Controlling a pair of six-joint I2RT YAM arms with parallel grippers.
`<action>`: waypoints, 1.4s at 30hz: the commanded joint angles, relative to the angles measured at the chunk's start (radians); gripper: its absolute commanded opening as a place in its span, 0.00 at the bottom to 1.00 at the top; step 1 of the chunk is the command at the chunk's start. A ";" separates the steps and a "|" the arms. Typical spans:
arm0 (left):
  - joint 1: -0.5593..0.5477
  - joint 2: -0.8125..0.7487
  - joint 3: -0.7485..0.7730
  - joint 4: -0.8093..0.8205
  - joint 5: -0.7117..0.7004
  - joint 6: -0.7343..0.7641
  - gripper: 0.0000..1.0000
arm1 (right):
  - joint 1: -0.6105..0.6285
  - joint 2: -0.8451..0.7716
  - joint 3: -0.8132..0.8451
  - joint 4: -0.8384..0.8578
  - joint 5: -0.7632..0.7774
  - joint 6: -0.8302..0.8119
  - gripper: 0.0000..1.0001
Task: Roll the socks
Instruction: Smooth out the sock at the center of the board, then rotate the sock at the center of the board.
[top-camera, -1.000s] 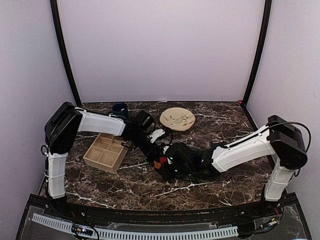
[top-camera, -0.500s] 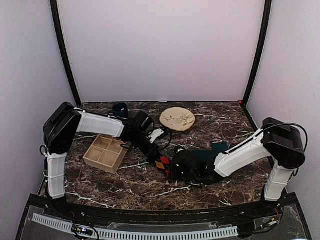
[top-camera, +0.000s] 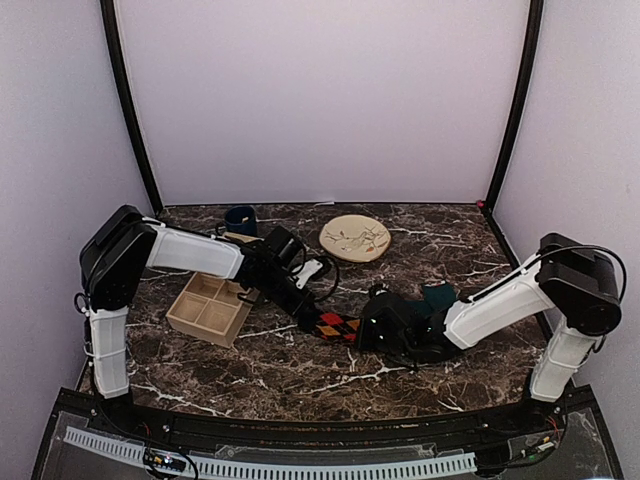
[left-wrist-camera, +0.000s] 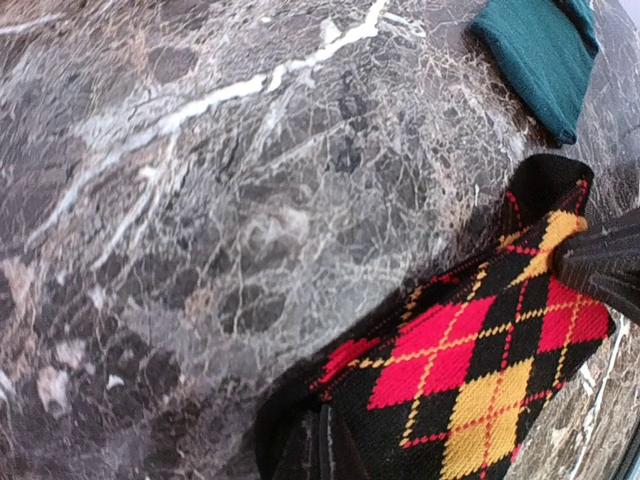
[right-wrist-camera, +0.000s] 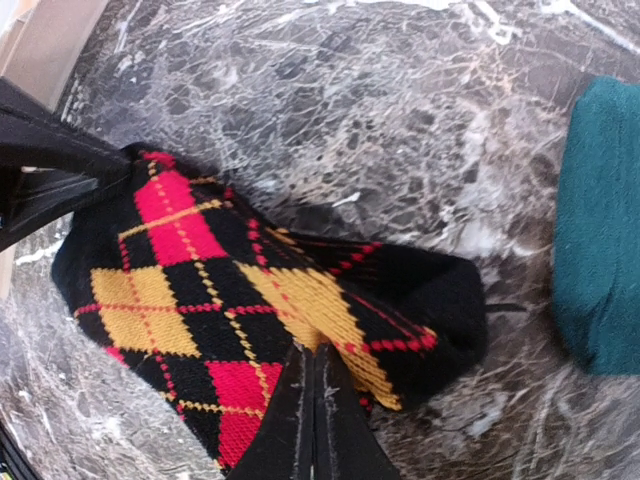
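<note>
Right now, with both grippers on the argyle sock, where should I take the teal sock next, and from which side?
I'd pinch the teal sock at the edge facing the argyle sock, dropping from above with the right gripper once it lets go. The sock lies flat on the table, so only an edge offers a bite, and that edge is bare and closest.

A dark marble table (top-camera: 300, 375) with white veins runs under the left fingers (left-wrist-camera: 340, 462) and the right fingers (right-wrist-camera: 290, 432); a wooden tray (top-camera: 213, 303) of four compartments sits near the left fingers, to their left in the top view; a dark blue mug (top-camera: 240, 219) stands beyond that tray, farther from them; a tan plate (top-camera: 355, 238) with a sprig pattern lies beyond both pairs of fingers, well apart.
</note>
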 joint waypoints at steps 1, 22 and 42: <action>-0.010 -0.015 -0.079 -0.148 -0.070 -0.053 0.00 | -0.014 -0.018 0.040 -0.071 -0.005 -0.084 0.00; -0.052 -0.273 -0.080 -0.034 -0.197 -0.116 0.28 | -0.017 -0.003 0.141 -0.071 -0.020 -0.197 0.04; -0.200 -0.302 -0.293 0.077 -0.248 -0.316 0.11 | -0.046 0.043 0.064 -0.025 -0.015 -0.144 0.03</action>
